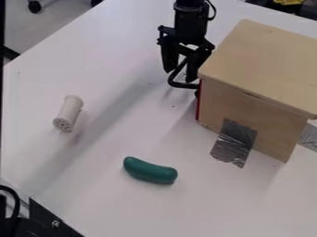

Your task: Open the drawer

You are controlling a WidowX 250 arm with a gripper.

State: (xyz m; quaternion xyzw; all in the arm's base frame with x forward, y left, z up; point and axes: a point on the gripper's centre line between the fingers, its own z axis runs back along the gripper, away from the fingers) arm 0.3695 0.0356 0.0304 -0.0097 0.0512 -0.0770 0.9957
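Observation:
The wooden box stands at the right, and a narrow red strip of the drawer's front shows along its left side. A black curved handle sticks out to the left from that side. My gripper hangs down at the handle, left of the box's upper left corner. Its two fingers are apart, one on the left and one nearer the box, with the upper part of the handle running between them. Whether either finger touches the handle, I cannot tell.
A green curved toy lies on the white table near the front middle. Farther left is a white cylinder with holes in its end. Silver tape runs from the box onto the table. Black equipment occupies the lower left corner.

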